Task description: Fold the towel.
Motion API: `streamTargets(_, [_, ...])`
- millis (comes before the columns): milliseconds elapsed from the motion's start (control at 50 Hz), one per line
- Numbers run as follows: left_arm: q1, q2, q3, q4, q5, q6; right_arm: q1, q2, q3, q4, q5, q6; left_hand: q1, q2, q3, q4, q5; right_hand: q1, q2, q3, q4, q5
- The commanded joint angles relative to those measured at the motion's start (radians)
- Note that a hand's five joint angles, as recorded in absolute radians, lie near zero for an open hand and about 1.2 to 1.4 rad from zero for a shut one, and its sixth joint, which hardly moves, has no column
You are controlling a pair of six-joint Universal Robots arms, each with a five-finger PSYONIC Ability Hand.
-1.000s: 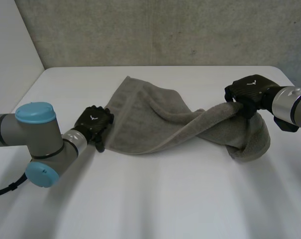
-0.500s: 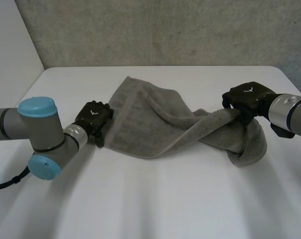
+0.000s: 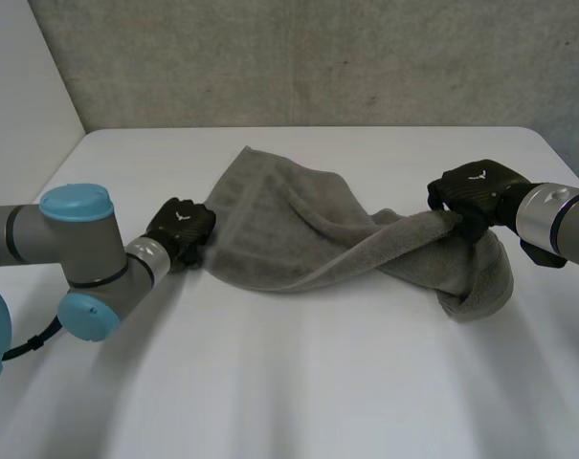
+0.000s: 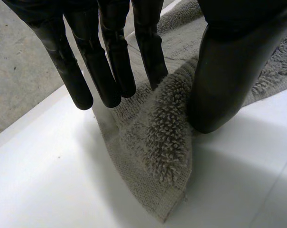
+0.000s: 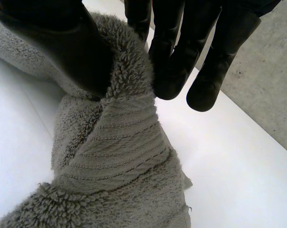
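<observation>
Though twisted, towel (image 3: 291, 239) in right hand (image 5: 174, 52)

- grey towel (image 3: 279, 229) lies twisted across the white tabletop (image 3: 318, 373)
- left hand (image 3: 181, 228) sits at its near left corner
- right hand (image 3: 473, 191) grips its raised right end, cloth drooping below

Left hand (image 3: 179, 228) stayed near left edge of towel (image 3: 289, 229), closing on its corner. Left arm (image 3: 83, 244) shifted slightly, and its blue cap rose in head view. Right hand (image 3: 473, 189) dropped slightly and shifted inward, mostly in first half second. Towel's near edge at left drew back from robot. Bundle hanging under right hand sagged lower and closer to robot.
</observation>
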Motion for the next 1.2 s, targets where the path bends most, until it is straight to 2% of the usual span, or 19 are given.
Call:
streamTargets(20, [0.0,0.001,0.002,-0.01,0.0,0.0,0.001,0.0,0.002,0.0,0.001,0.0,0.025,0.017,0.021,0.016,0.024,0.069,0.088,0.058,0.058,0.079])
streamTargets(60, [0.0,0.002,0.0,-0.013,0.0,0.0,0.0,0.0,0.005,0.0,0.003,-0.002,0.211,0.204,0.208,0.202,0.211,0.069,0.088,0.058,0.058,0.079])
streamTargets(80, [0.0,0.002,0.0,-0.013,0.0,0.0,0.0,0.0,0.005,0.0,0.003,-0.002,0.213,0.205,0.209,0.203,0.212,0.069,0.088,0.058,0.058,0.079])
streamTargets(120, [0.0,0.005,-0.006,-0.016,0.0,0.0,0.001,0.0,0.007,0.0,0.004,-0.002,0.496,0.488,0.492,0.487,0.496,0.069,0.088,0.058,0.058,0.079])
streamTargets(160, [0.0,0.011,-0.012,-0.021,-0.002,0.001,0.001,-0.002,0.007,0.002,0.006,-0.002,0.558,0.55,0.554,0.549,0.558,0.069,0.088,0.058,0.058,0.079])
streamTargets(300, [0.005,0.114,-0.043,-0.076,-0.005,-0.008,0.0,-0.021,0.007,0.012,0.012,0.0,0.559,0.551,0.555,0.55,0.558,0.069,0.088,0.058,0.058,0.079])
streamTargets(400, [0.046,0.327,-0.145,-0.097,-0.003,-0.015,0.001,-0.11,0.016,0.075,0.009,0.003,0.559,0.551,0.555,0.55,0.558,0.069,0.088,0.058,0.058,0.079])
streamTargets(520, [0.051,0.449,-0.237,-0.097,-0.003,-0.023,0.013,-0.13,0.044,0.172,-0.004,-0.009,0.559,0.551,0.555,0.55,0.558,0.069,0.088,0.058,0.058,0.079])
streamTargets(600, [0.069,0.507,-0.317,-0.113,-0.002,-0.015,0.023,-0.111,0.099,0.233,0.012,-0.106,0.559,0.551,0.555,0.55,0.558,0.069,0.088,0.058,0.058,0.079])
streamTargets(740, [0.075,0.462,-0.32,-0.165,-0.002,-0.008,0.026,-0.063,0.082,0.261,0.047,-0.281,0.559,0.551,0.555,0.55,0.558,0.069,0.088,0.058,0.058,0.079])
streamTargets(840, [0.074,0.407,-0.141,-0.168,-0.015,-0.005,0.035,-0.011,-0.122,0.15,0.078,-0.267,0.559,0.551,0.555,0.55,0.558,0.069,0.088,0.058,0.058,0.079])
streamTargets(880, [0.072,0.366,0.047,-0.163,-0.017,-0.011,0.062,0.018,-0.291,0.007,0.104,-0.232,0.559,0.551,0.555,0.55,0.558,0.069,0.088,0.058,0.058,0.079])
streamTargets(940, [0.069,0.34,0.163,-0.16,-0.025,-0.012,0.084,0.025,-0.361,-0.08,0.113,-0.212,0.559,0.551,0.555,0.55,0.558,0.069,0.088,0.058,0.058,0.079])
streamTargets(980, [0.055,0.277,0.409,-0.15,-0.083,-0.035,0.114,0.026,-0.457,-0.295,0.122,-0.149,0.559,0.551,0.555,0.55,0.558,0.069,0.088,0.058,0.058,0.079])
streamTargets(1000, [0.055,0.277,0.41,-0.149,-0.083,-0.035,0.115,0.026,-0.458,-0.296,0.122,-0.149,0.559,0.551,0.555,0.55,0.558,0.069,0.088,0.058,0.058,0.079])
streamTargets(1040, [0.052,0.249,0.593,-0.098,-0.174,-0.096,0.124,0.015,-0.479,-0.496,0.147,-0.077,0.559,0.551,0.555,0.55,0.558,0.069,0.088,0.058,0.058,0.079])
streamTargets(1080, [0.052,0.249,0.641,-0.058,-0.205,-0.141,0.13,0.012,-0.476,-0.559,0.168,-0.042,0.559,0.551,0.555,0.55,0.558,0.069,0.088,0.058,0.058,0.079])
streamTargets(1160, [0.057,0.268,0.657,0.024,-0.219,-0.215,0.154,0.006,-0.473,-0.555,0.21,-0.008,0.559,0.551,0.555,0.55,0.558,0.069,0.088,0.058,0.058,0.079])
streamTargets(1200, [0.058,0.287,0.634,0.051,-0.207,-0.252,0.17,0.018,-0.461,-0.433,0.213,-0.026,0.559,0.551,0.555,0.55,0.558,0.069,0.088,0.058,0.058,0.079])
